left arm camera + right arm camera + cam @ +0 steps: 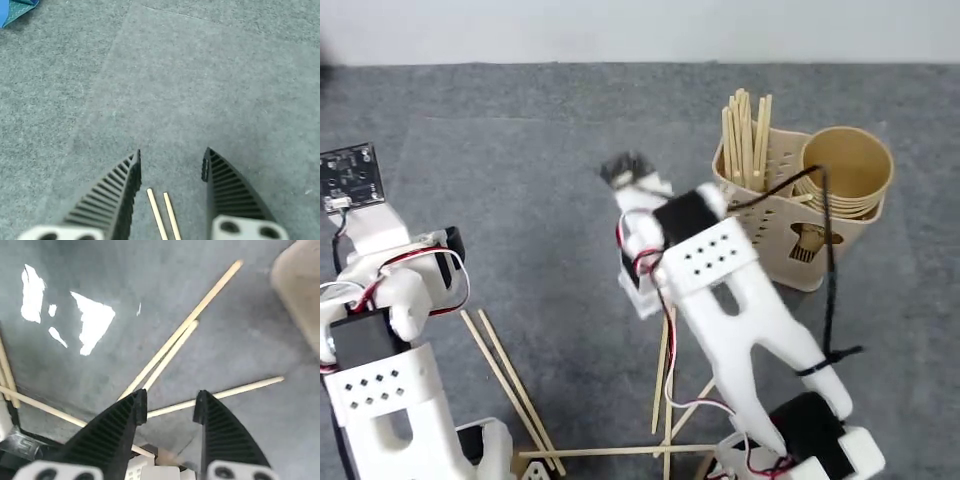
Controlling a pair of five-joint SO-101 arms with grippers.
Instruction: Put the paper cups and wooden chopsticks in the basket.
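Surface: a grey mat is spread across the table, and a blue scrap is spotted at its far edge in the left wrist view.
Basket: the basket is stood at the upper right of the high view.
In the basket: upright chopsticks are packed into its left compartment, and paper cups are stacked in the right one.
On the mat: a loose pair is laid diagonally at the lower left, and crossed chopsticks are scattered at the bottom centre.
Left gripper: the left gripper is spread wide with nothing grasped, and the loose pair is seen on the mat between its jaws.
Right gripper: the right gripper is released too, held empty above the crossed chopsticks.
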